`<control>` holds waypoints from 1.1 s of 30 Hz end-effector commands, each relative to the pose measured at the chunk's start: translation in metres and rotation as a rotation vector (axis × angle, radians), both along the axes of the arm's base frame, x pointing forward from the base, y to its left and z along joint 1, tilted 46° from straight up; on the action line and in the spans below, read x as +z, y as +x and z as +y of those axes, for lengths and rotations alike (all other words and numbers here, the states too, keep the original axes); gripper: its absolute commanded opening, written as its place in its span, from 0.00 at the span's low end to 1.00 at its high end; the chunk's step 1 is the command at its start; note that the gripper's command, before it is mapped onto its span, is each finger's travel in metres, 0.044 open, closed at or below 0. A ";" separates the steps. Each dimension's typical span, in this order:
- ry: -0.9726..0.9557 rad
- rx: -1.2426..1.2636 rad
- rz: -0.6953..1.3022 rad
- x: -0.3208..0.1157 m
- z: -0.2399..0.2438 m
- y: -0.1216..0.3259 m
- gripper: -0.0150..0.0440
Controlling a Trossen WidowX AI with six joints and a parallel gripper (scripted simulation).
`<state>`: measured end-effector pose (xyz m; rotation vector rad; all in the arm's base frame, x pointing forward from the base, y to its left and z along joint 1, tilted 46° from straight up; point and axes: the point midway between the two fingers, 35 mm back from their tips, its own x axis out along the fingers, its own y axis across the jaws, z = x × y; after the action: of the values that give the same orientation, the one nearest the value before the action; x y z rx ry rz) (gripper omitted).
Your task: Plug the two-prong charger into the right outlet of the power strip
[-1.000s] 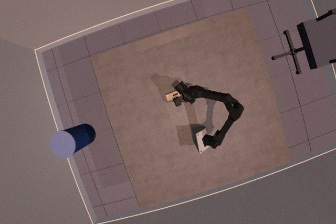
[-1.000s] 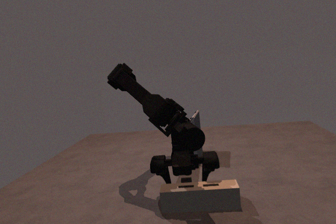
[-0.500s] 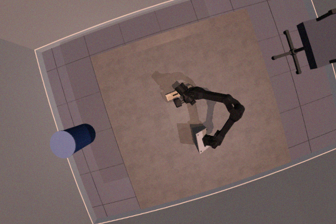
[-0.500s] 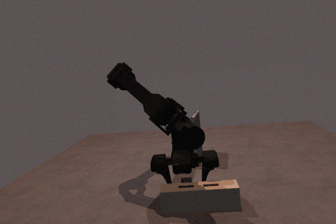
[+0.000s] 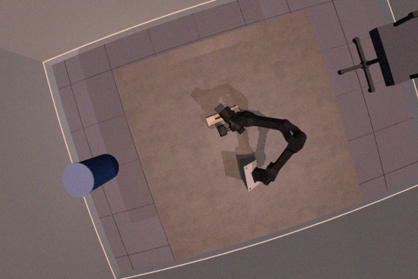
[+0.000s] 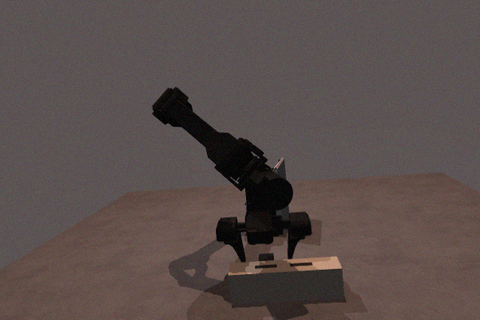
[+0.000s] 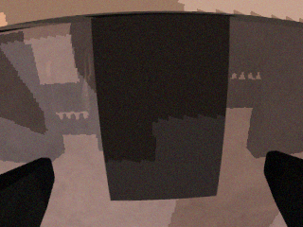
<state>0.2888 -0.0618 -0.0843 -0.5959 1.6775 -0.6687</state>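
The power strip (image 5: 211, 120) (image 6: 286, 285) is a pale block with two dark slots on top; its edge crosses the top of the wrist view. The charger (image 6: 265, 256) (image 7: 161, 85) is a dark block close beside the strip, on the arm base's side; its prongs do not show. My gripper (image 5: 230, 129) (image 6: 266, 258) (image 7: 160, 168) is open and points down over the charger. The fingers stand wide apart, one on each side of it, with a gap to both sides and nothing gripped. In the top view the arm hides the charger and part of the strip.
The arm's base is at a pale mounting plate (image 5: 249, 180). A blue cylinder (image 5: 104, 169) stands at the far left and an office chair (image 5: 401, 53) at the right, both off the brown surface (image 5: 189, 201). The arm casts shadows around the strip.
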 end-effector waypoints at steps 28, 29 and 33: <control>0.003 -0.005 0.003 0.003 0.003 -0.035 1.00; 0.003 -0.005 0.003 0.003 0.003 -0.036 1.00; 0.007 0.082 -0.076 0.010 0.011 -0.025 1.00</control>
<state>0.2582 -0.0577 -0.0804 -0.5934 1.6498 -0.6577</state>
